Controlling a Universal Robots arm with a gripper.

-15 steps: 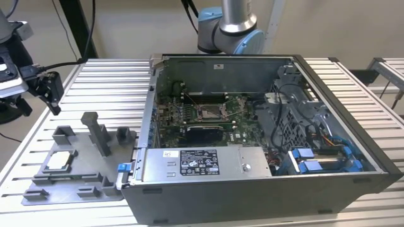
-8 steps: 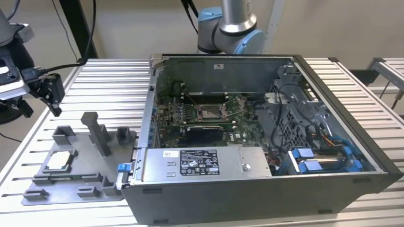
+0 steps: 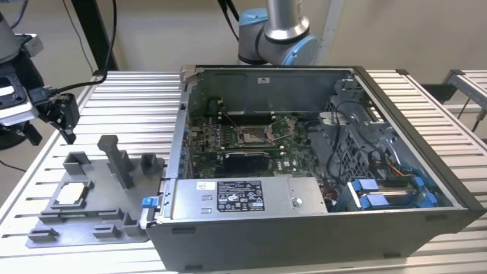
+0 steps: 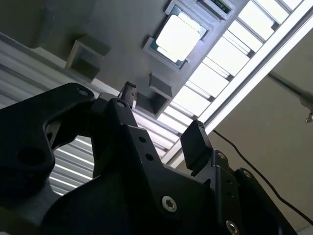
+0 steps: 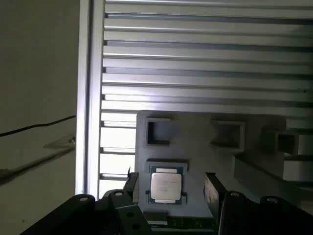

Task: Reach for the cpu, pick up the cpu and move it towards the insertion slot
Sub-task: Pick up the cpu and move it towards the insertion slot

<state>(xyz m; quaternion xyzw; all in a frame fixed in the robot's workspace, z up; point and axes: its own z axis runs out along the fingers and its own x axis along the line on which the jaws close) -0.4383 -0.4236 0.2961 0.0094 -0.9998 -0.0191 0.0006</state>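
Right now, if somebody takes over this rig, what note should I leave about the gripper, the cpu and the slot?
Gripper: open, empty, hovers over the cpu, not touching it.
Cpu: lies flat in a recess of the grey fixture, at the exterior view's left.
Insertion slot: on the board inside the open computer case.
Done: most of the reach.
Left: grasp, lift, carry to the slot.

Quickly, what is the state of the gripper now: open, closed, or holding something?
Gripper: open, holding nothing. The cpu lies untouched in the grey fixture.
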